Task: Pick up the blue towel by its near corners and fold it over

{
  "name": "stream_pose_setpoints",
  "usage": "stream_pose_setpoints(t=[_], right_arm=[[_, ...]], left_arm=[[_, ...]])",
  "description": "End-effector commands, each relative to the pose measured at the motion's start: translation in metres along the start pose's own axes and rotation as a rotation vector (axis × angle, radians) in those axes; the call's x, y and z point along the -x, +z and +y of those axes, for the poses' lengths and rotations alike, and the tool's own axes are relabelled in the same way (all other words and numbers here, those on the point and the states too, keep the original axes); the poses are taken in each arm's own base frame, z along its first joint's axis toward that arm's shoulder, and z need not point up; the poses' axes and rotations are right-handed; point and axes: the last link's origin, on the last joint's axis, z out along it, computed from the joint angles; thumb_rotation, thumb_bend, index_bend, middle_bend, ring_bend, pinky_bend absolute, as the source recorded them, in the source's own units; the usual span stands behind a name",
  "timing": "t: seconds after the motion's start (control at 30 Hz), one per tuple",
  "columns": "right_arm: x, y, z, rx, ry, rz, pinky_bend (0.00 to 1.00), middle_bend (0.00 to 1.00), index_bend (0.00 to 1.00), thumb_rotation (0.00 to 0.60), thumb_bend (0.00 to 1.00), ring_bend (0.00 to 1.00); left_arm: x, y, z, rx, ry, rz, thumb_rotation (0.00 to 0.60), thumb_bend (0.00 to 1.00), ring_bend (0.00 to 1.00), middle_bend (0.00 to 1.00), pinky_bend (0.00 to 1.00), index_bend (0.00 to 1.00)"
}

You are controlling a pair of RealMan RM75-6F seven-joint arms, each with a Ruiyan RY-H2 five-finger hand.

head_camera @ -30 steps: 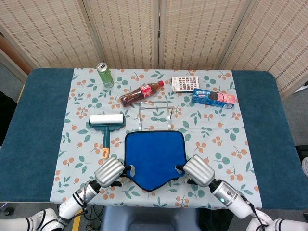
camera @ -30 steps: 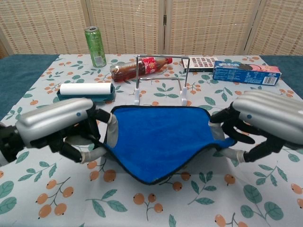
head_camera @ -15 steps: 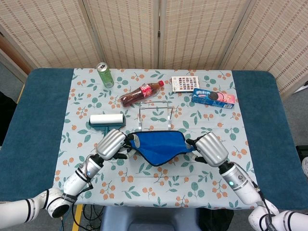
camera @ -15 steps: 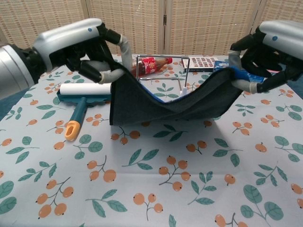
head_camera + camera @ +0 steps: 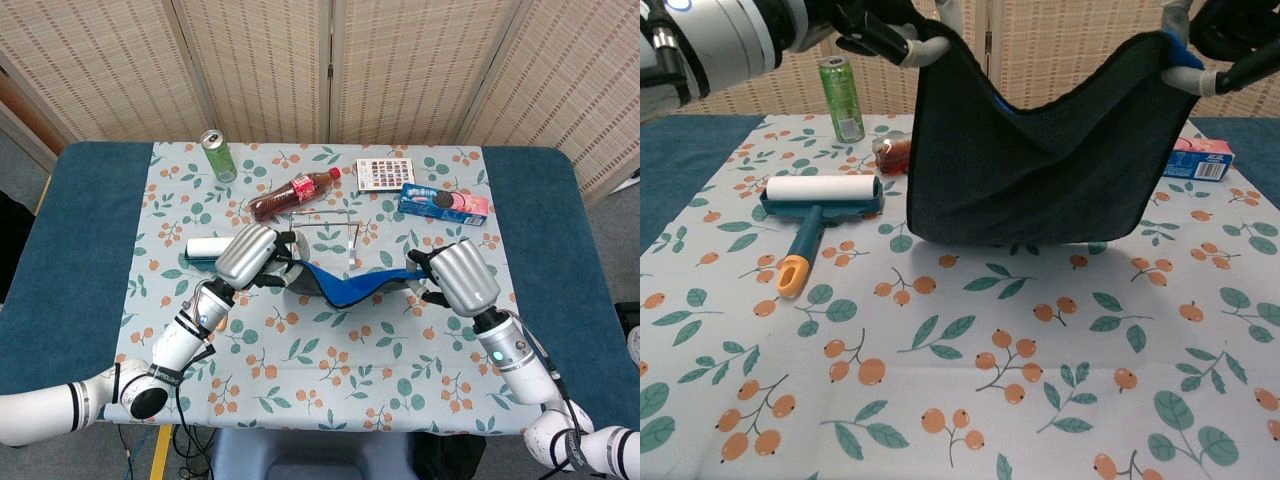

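Blue towel (image 5: 1030, 150) is up off the tabletop (image 5: 970, 380), hanging slack btwn both hands; its lower edge sags to just above the cloth, dark underside facing the chest cam. In head view the towel (image 5: 345, 285) reads as a narrow blue strip spanning hand to hand.

Left robot hand (image 5: 248, 256) grips the towel's left corner, fingers curled on the fabric. Chest view shows its fingers (image 5: 885, 28) at the top edge, pinching the hem. Right robot hand (image 5: 462, 277) grips the right corner likewise; in chest view it's (image 5: 1230, 40) mostly cut off by the frame, so exact finger wrap is hard to confirm.

Rel. to the towel:
- lint roller (image 5: 815, 205) to the left, lying flat on the tabletop, orange-tipped handle pointing near side
- green can (image 5: 842, 98) behind-left, upright
- cola bottle (image 5: 293, 194) behind, lying on its side, partly hidden by the towel in chest view
- wire rack (image 5: 325, 235) just behind, mostly covered
- blue cookie box (image 5: 443, 203) behind-right
- small patterned box (image 5: 384, 174) beyond the cookie box
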Motion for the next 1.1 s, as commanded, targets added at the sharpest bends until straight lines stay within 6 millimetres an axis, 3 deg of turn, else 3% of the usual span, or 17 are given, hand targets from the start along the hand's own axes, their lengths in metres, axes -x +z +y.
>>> stream_pose_setpoints(t=[0.03,0.6,1.1], right_arm=[[-0.002,0.006,0.003,0.015,-0.002,-0.003,1.0,0.86,0.71,0.6,0.41,0.85],[-0.007,0.066,0.002,0.074,-0.021,0.037,1.0,0.86,0.71,0.6,0.41,0.85],[0.007,0.107,0.004,0.145,-0.022,0.02,1.0,0.86,0.71,0.6,0.41,0.85]], left_arm=[[-0.005,0.019,0.006,-0.016,0.022,0.018,0.6,0.44,0.98,1.0,1.0,0.6],[-0.022,0.05,-0.03,-0.229,0.025,0.09,0.6,0.44,0.98,1.0,1.0,0.6],[-0.043,0.078,-0.052,-0.302,0.128,0.184,0.6,0.44,0.98,1.0,1.0,0.6]])
